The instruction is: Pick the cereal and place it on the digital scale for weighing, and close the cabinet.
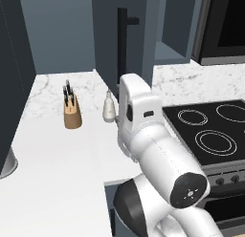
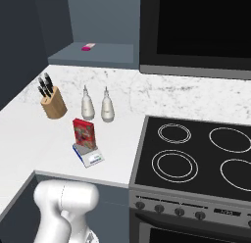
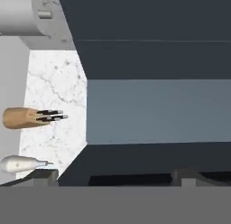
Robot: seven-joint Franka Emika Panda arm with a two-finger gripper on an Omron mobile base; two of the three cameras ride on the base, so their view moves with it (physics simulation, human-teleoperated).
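With the cereal point(image 2: 84, 133) already standing upright on the digital scale point(image 2: 88, 155) at centre left of the right base view, on the white surface point(image 2: 29, 139) just in front of the two white bottles point(image 2: 87, 104), the step remaining appears to be closing the cabinet. Its open door point(image 1: 128, 37) stands at upper centre of the left base view, its long black handle point(image 1: 122, 45) running vertically. The pincer point(image 3: 115, 180), at the hand view's lower edge, has its tips spread wide apart and empty, facing the door's flat panel point(image 3: 158, 110); I judge a push on that face suits.
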